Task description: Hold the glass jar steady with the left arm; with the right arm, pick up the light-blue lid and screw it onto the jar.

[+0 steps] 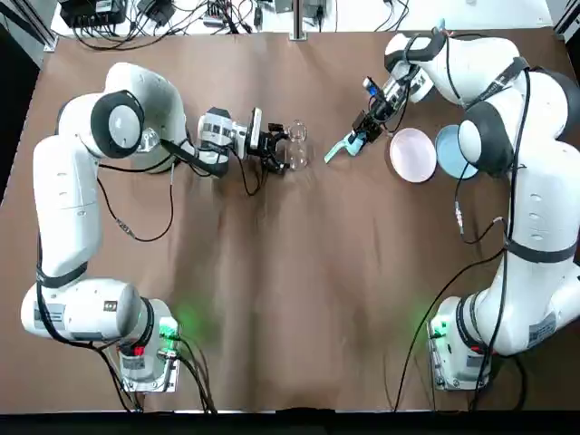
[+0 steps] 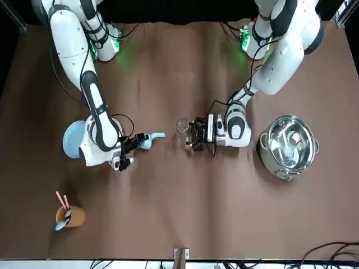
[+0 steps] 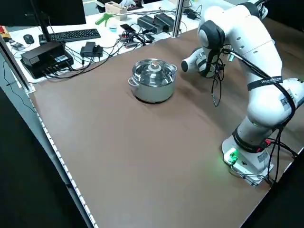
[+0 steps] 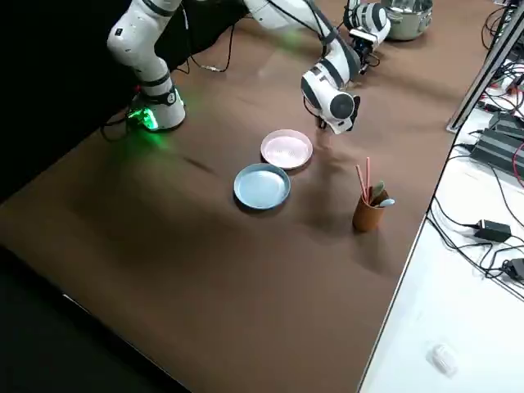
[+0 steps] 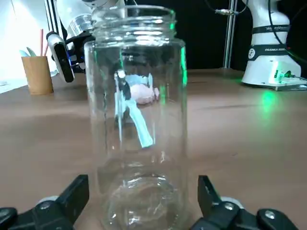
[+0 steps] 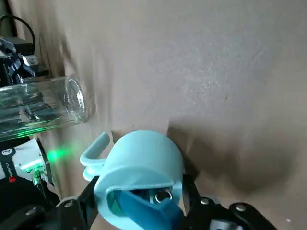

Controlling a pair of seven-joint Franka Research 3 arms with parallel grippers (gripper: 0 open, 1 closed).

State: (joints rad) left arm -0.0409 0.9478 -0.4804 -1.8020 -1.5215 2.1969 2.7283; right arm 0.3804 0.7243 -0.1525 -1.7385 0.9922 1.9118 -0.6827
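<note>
While left jaws straddle glass jar (image 5: 136, 96) spread, right jaws pinch light-blue lid (image 6: 144, 163).

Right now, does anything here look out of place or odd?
Nothing is spilled or broken. One oddity: the jaws of the left gripper flank the upright glass jar with gaps either side, not clamping it, while the right gripper holds the light-blue lid.

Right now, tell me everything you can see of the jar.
The jar is clear glass, cylindrical, with a threaded neck and an open mouth. It looks empty and stands upright on the brown table, between the left gripper's open fingers, which appear just clear of its walls.
</note>
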